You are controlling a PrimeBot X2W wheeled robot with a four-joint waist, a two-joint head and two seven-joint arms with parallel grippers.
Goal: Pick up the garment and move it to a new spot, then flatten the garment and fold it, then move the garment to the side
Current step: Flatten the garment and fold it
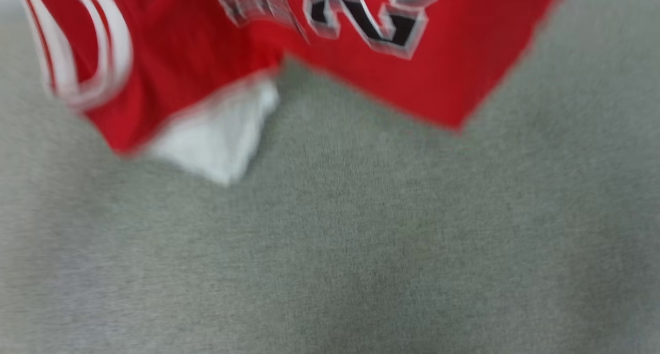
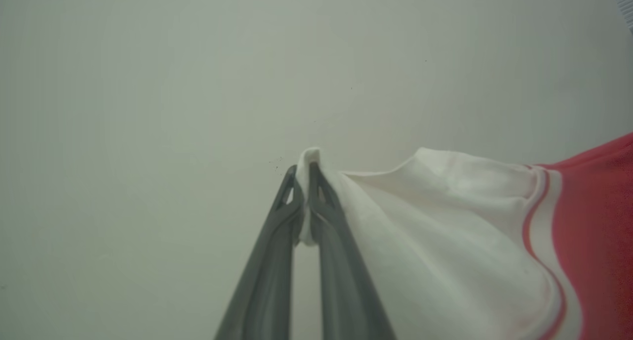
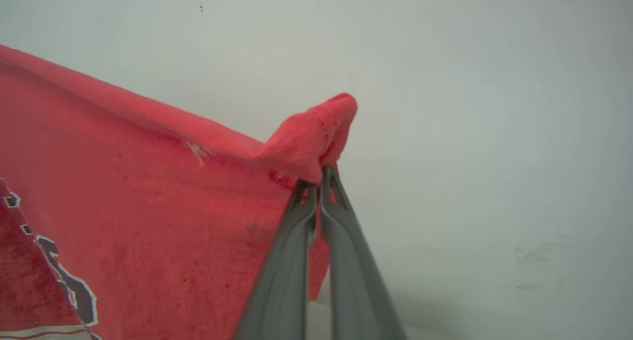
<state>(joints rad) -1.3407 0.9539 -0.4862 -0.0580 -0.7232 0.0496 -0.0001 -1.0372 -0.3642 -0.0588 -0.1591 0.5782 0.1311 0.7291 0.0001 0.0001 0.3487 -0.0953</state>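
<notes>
- A bright red garment (image 1: 196,60) with dark-and-white lettering (image 1: 371,19) is seen hanging across the top of the blurred head view, lifted clear of a grey, felt-like surface (image 1: 361,240) below it; whether that surface is a counter or a floor cannot be told
- A white sleeve (image 1: 216,137) is seen drooping from the lower edge of the red cloth, and striped trim (image 1: 98,50) curves at the upper left
- In the left wrist view, the left fingers (image 2: 274,251) are pressed together on a small fold at the sleeve's edge, with only cloth between them; from that pinch the garment is drawn away to the right of that view, against a pale wall (image 2: 148,82)
- In the right wrist view, the right fingers (image 3: 289,266) are closed just as tightly on a bunched red corner, and the cloth is spread away to the left of that view
- The garment is thus judged to be stretched between the two grips, its long axis running from arm to arm, with neither arm nearer
- The coming move is judged to be a lowering onto the grey surface, for which both grips would need to be brought down level so the cloth is laid flat
</notes>
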